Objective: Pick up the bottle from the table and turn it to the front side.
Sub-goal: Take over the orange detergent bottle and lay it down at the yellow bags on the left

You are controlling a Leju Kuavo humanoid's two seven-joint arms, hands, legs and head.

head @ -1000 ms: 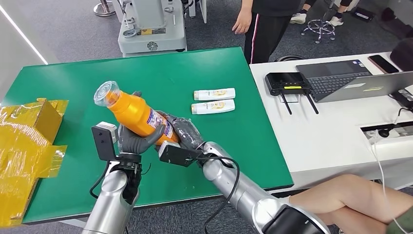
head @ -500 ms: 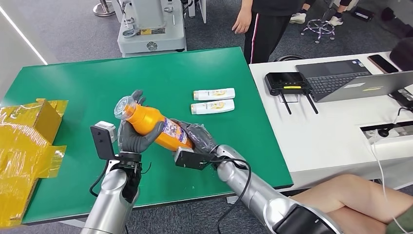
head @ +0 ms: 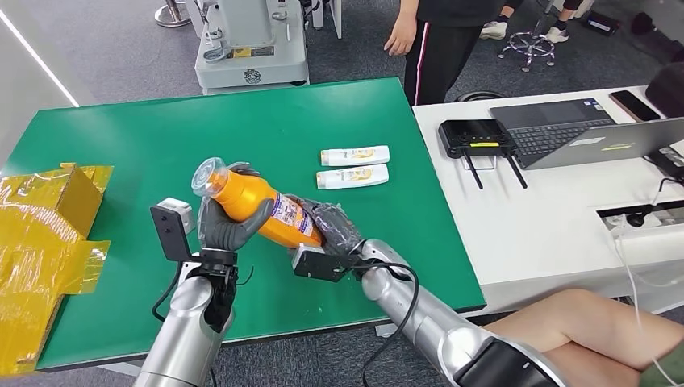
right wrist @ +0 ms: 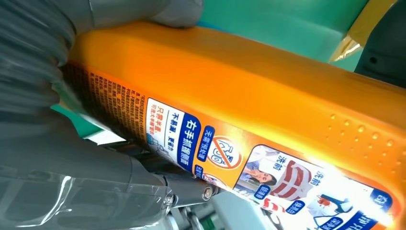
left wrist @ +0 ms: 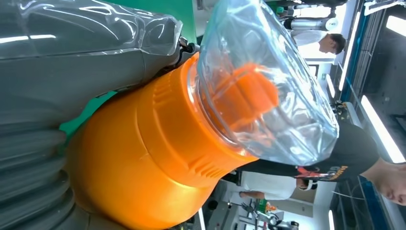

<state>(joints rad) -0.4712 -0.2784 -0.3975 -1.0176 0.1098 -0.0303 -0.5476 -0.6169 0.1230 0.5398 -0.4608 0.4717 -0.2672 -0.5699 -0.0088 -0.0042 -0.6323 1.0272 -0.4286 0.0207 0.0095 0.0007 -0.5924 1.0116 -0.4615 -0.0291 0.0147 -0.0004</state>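
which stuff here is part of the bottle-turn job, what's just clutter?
Job: orange bottle, left hand and right hand both holding it.

Clutter: two white tubes, yellow box, laptop, black router, phone.

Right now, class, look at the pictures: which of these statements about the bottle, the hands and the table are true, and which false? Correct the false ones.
1. Both hands hold the orange bottle. True: the left hand holds near its neck, the right hand its base.
2. The bottle lies flat on the green table. False: it is held above the table, tilted.
3. Its cap is clear plastic. True.
4. Three white tubes lie on the table. False: two lie side by side.
5. A laptop sits on the green table. False: on the white desk.
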